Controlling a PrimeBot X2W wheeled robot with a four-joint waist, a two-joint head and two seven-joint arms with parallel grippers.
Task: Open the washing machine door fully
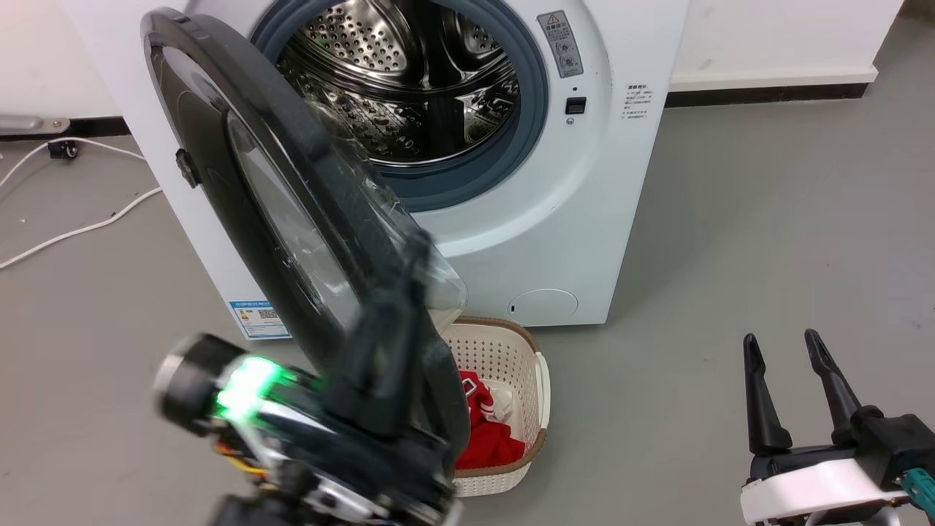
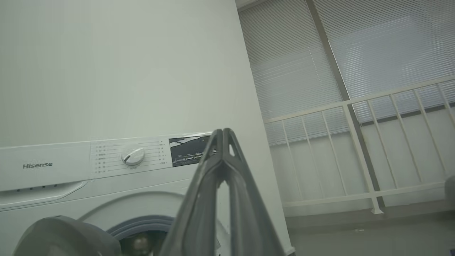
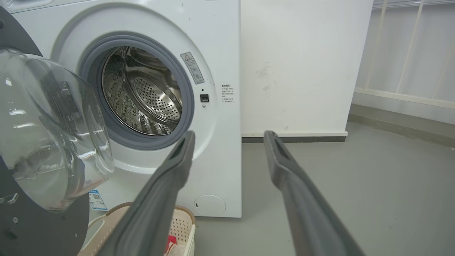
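Figure: washing machine with the washing machine door swung part-way out.
The door hangs at 9 o'clock of the steel drum, its glass bowl facing the opening. At the door's 5 o'clock rim the left gripper is blurred and clenched, its tips meeting on nothing. At 4 o'clock the right gripper stands released. A basket sits at 6 o'clock.

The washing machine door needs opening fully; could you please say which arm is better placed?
Left. The left gripper is at the lower rim of the door; the right gripper sits off to the side, open.
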